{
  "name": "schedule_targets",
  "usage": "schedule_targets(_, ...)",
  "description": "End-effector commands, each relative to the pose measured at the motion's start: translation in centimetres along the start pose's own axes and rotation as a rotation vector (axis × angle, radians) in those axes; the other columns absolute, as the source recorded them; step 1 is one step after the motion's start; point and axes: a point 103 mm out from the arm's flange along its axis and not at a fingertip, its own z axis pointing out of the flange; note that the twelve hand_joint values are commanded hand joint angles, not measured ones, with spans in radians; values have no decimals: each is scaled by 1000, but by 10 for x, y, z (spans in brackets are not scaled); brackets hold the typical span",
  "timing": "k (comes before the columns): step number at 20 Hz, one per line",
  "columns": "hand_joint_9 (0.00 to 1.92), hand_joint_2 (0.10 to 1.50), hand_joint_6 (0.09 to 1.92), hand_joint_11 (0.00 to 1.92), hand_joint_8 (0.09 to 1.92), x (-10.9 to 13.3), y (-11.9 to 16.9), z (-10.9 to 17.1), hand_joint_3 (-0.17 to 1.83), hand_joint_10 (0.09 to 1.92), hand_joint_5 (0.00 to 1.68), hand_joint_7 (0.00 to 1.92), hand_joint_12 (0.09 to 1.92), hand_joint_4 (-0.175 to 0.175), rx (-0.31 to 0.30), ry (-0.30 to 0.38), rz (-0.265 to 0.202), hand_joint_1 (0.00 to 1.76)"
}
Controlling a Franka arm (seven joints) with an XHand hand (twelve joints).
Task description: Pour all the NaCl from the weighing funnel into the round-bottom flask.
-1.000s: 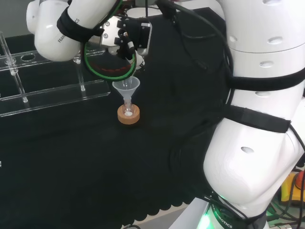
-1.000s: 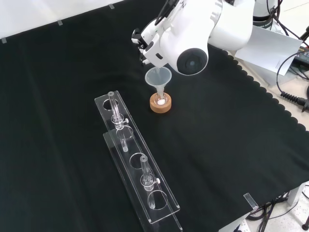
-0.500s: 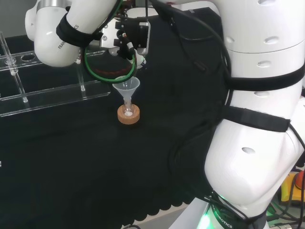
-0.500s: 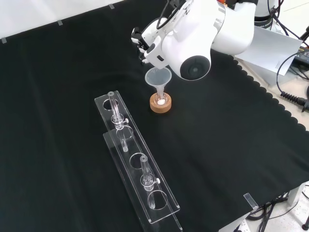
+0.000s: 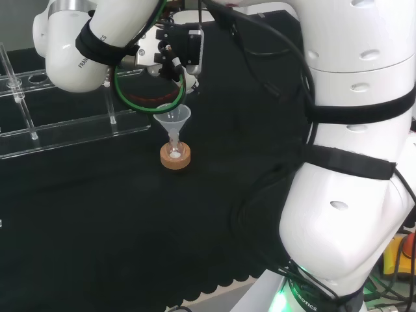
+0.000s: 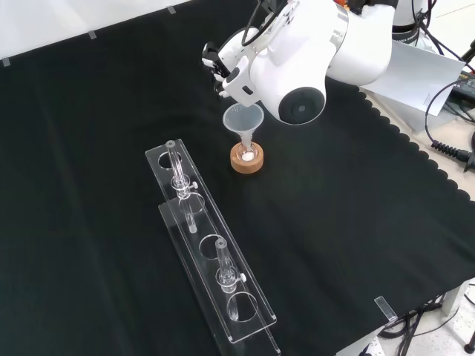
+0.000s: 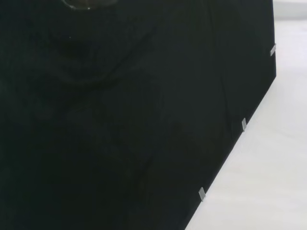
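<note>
We see a clear funnel (image 5: 172, 121) standing upright in a small flask (image 5: 175, 153) on a cork ring (image 5: 175, 158), white powder in the flask, the robot hand (image 5: 170, 52) just above the funnel, a clear rack (image 5: 65, 130) to the left, black-clothed table (image 5: 130, 227).

Head and front views share the funnel (image 5: 172, 120); wrist faces cloth (image 7: 120, 120).

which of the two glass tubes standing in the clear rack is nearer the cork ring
The tube at the rack's far end, higher in the front view, is nearer the cork ring. The other tube stands toward the rack's near end.
</note>
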Motion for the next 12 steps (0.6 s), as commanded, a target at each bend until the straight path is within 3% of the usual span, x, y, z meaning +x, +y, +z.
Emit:
schedule_targets(1, 1439, 1028, 876, 1196, 375, 0, 1, 2, 84, 87, 1081, 1219, 784, 175, 0, 0, -1, 1054)
schedule_targets(6, 1441, 1026, 875, 1196, 375, -1, 1, 2, 90, 87, 1082, 1220, 784, 175, -3, 15, 3, 1054)
schedule_targets(12, 1445, 1000, 881, 1202, 371, -4, 1, 7, 145, 87, 1081, 1227, 778, 175, -31, 99, 1, 1055)
